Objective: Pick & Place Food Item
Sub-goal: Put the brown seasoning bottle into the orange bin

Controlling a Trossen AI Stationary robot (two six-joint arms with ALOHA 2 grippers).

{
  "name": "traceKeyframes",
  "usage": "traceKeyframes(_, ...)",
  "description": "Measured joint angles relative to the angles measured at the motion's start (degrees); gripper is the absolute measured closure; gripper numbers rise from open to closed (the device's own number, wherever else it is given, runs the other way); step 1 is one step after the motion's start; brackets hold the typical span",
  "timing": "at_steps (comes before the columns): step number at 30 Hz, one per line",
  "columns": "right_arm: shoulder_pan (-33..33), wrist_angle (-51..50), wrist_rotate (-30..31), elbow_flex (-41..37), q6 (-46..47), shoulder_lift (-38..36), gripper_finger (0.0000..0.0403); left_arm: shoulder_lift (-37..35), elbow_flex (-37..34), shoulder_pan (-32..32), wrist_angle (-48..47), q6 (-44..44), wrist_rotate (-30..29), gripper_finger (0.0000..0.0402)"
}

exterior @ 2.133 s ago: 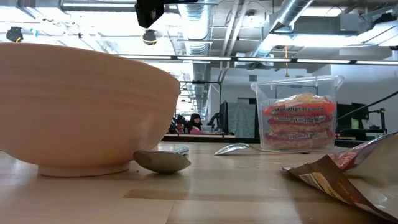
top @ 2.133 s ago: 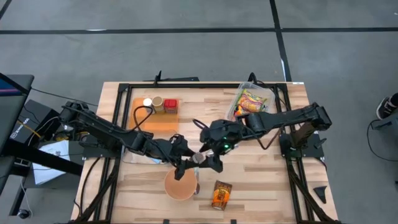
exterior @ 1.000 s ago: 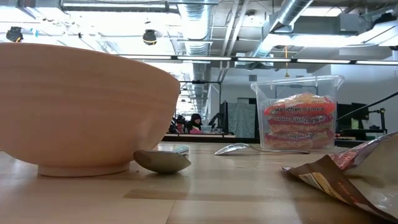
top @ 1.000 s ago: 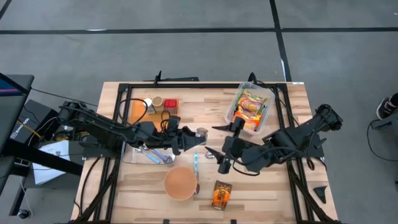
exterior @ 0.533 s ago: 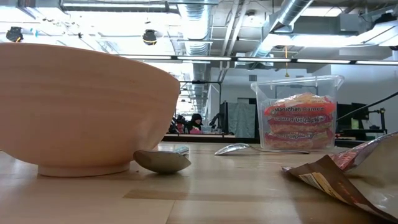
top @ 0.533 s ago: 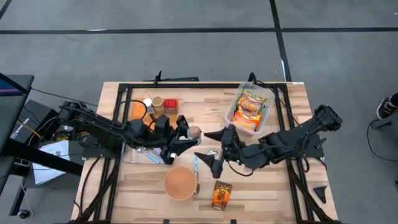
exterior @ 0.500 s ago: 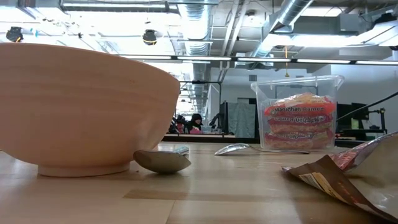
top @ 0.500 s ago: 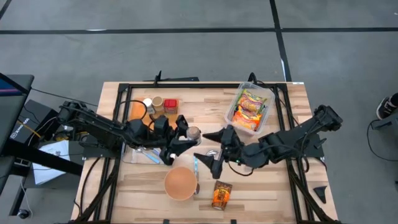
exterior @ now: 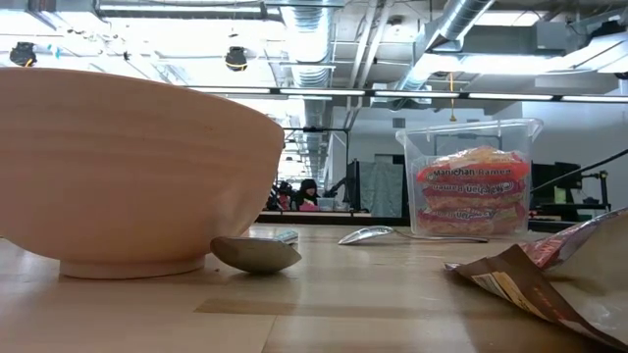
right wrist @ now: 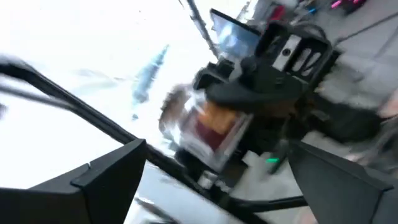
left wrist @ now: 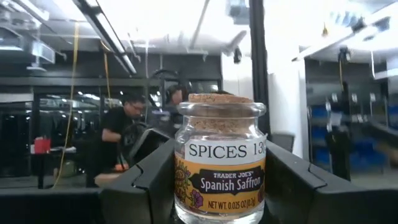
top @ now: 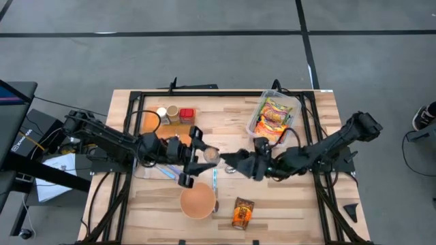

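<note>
Left end effector clamped on saffron jar, right end effector apart

Small cork-stoppered saffron jar, upright between left end effector fingers, yellow label facing out.

Bright overhead lighting; right wrist view motion-blurred.

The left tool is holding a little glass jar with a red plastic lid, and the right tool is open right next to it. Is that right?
Almost. The small glass saffron jar has a cork stopper, not a red plastic lid, as the left wrist view shows. The rest holds: the left tool grips it, and the right tool is open close beside it.
</note>
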Motion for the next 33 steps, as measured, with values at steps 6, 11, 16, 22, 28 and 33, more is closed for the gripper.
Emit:
traceKeyframes(6, 0.3, 5.8, -0.9, -5.5, 10.0, 0.2, 0.002, 0.0, 0.0, -0.1, -10.1, 1.9, -1.2, 0.022)
traceKeyframes(11, -0.3, 1.7, -1.7, -5.5, 13.3, 0.3, 0.002, -0.1, 0.1, -0.1, -17.4, 1.9, -2.8, 0.022)
traceKeyframes(16, -1.3, -1.4, -3.2, -5.5, 16.2, 0.2, 0.002, 0.0, 0.0, -0.1, -19.1, 2.1, -3.2, 0.022)
traceKeyframes(22, -3.0, -4.4, -6.2, -5.5, 19.5, 0.2, 0.0032, -0.1, 0.1, -0.2, -22.6, 2.1, -3.4, 0.022)
traceKeyframes(28, -3.8, -5.6, -7.6, -5.5, 20.7, 0.2, 0.0087, 0.0, 0.1, -0.1, -22.8, 4.3, -5.3, 0.022)
traceKeyframes(33, -4.1, -5.7, -7.6, -5.5, 20.7, 0.2, 0.0137, 0.0, 0.1, -0.1, -22.4, 4.3, -7.1, 0.022)
